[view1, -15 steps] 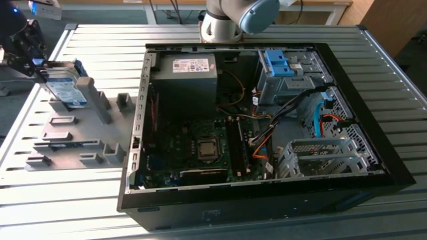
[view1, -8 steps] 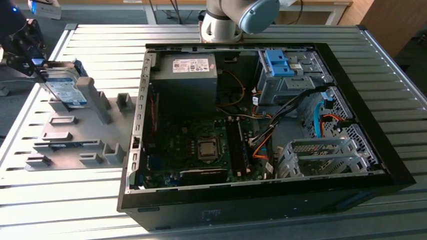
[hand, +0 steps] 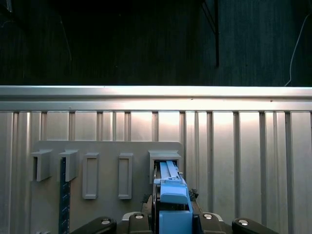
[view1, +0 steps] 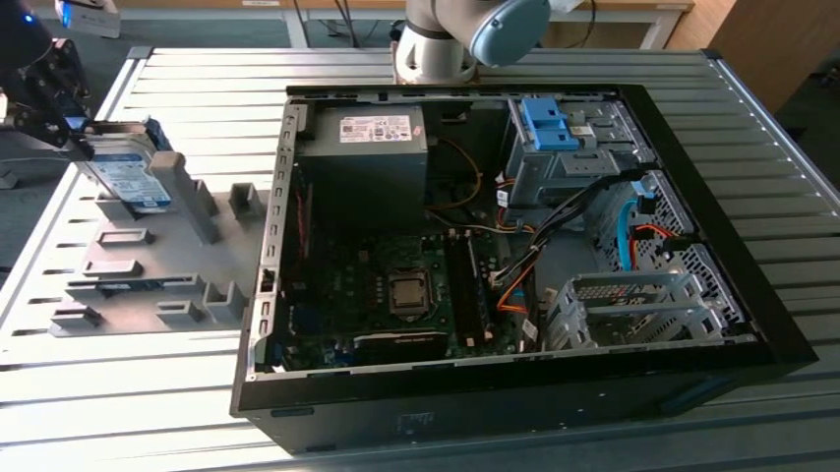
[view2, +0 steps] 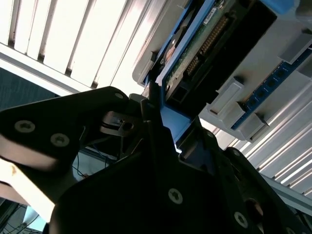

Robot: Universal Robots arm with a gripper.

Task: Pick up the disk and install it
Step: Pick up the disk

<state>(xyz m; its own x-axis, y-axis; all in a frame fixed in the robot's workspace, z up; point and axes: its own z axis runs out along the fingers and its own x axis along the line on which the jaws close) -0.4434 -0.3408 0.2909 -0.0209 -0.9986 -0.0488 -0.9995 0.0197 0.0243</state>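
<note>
At the exterior view's left, near that edge of the slatted metal table (view1: 754, 128), the black hand (view1: 77, 136) is clenched on the disk (view1: 129, 177). The disk stands on edge over the far corner of a grey holder plate (view1: 145, 265) with several raised slots and posts. In the first wrist view the hand (hand: 174, 220) has a finger on each side of the disk's bright blue frame (hand: 173, 195), and the disk's far end sits in one of the plate's raised pockets (hand: 165, 158), with the table's ribs (hand: 234, 146) beyond. In the second wrist view the hand (view2: 171, 122) grips the frame edge, and the disk's green circuit board and connector (view2: 204, 44) face the camera. I cannot tell whether the disk has left its pocket. Just beside the plate, over the middle of the table, an open computer case (view1: 263, 295) lies on its side. Inside it, a dark power supply with a white sticker (view1: 374, 147) sits at the far corner nearest the plate, and the motherboard (view1: 393, 285) lies below it with a processor in its socket. Further toward the exterior view's right, a blue plastic bay (view1: 545, 123) sits at the case's far side, with orange and black cables running down from it. A perforated silver drive cage (view1: 630, 305) occupies the near corner. The arm's base (view1: 447, 39) rises behind the case at the table's far edge.
</note>
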